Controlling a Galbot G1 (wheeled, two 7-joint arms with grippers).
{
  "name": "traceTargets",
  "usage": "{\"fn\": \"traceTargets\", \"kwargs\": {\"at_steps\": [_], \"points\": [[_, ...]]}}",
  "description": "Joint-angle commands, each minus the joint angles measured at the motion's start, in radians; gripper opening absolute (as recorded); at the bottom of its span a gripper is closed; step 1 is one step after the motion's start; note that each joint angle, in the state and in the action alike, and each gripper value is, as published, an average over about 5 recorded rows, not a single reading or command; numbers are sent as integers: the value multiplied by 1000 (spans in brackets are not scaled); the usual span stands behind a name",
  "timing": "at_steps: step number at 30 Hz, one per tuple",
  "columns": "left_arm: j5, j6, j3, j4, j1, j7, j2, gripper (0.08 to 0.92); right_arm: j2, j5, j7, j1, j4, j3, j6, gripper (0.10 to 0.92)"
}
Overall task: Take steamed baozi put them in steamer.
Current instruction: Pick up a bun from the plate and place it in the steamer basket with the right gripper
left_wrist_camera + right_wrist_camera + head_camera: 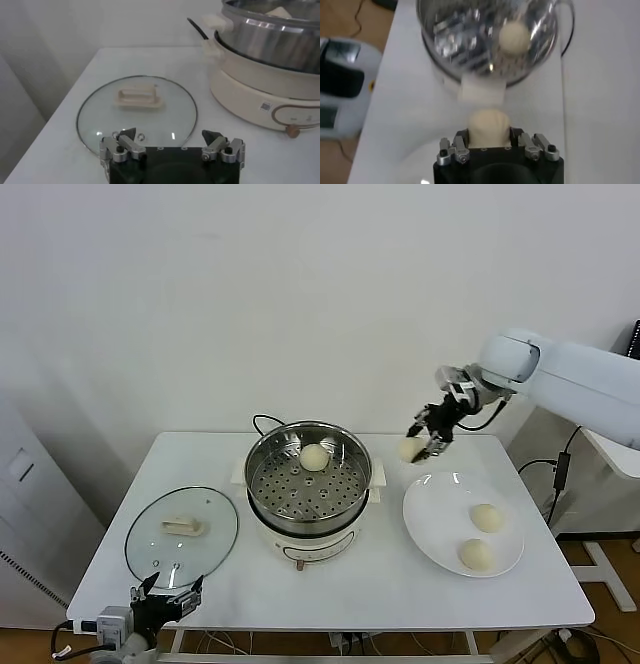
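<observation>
Open left gripper (pixel 165 596) at white table (pixel 400 584) edge; right gripper (pixel 428 440) clamping baozi (pixel 411 449), white wall behind.

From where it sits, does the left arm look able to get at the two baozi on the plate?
Probably not easily. The left claw waits open at the table's near left edge by the glass lid, while both baozi lie on the plate at far right, beyond the steamer.

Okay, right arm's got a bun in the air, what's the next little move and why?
Probably carry it toward the robot's left until it hangs over the steamer. The right gripper holds a baozi above the table between plate and steamer, not yet over the basket.
</observation>
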Motion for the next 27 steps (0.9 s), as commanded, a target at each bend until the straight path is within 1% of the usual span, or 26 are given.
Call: {"fn": "traceTargets", "kwargs": {"at_steps": [1,4,12,18,27], "points": [[0,4,3,-1,-3,-2,3,823,106,242,155,75,106,-19,-171,509],[0,4,5,3,-7,-2,8,823,152,283,211,48,108,-7,-206,509],[-2,2,5,9,-13,-4,19,823,281,311,351,-34,65,17,-289,509],[-4,3,3,9,-17,-5,24,823,361,324,391,-106,24,36,-310,509],[-5,2,2,10,-17,-6,31,823,439,319,433,-201,-43,51,-325,509]]}}
